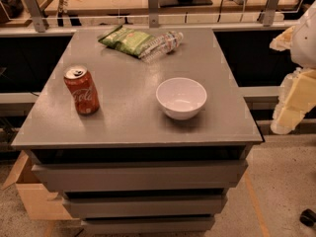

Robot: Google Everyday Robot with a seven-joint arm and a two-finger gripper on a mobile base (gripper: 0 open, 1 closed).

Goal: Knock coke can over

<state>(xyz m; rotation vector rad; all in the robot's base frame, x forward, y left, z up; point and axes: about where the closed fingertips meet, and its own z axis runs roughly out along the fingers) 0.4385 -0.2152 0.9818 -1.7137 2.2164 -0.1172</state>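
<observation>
Upright coke can [81, 90], Coca-Cola script — gripper [290, 113] beside table [129, 120].

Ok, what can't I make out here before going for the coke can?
Claw: camera view, right of the table, partly cut off by the frame's right edge.
Coke can: its far side, hidden by the can itself.
Drawers: contents hidden behind their fronts.
</observation>
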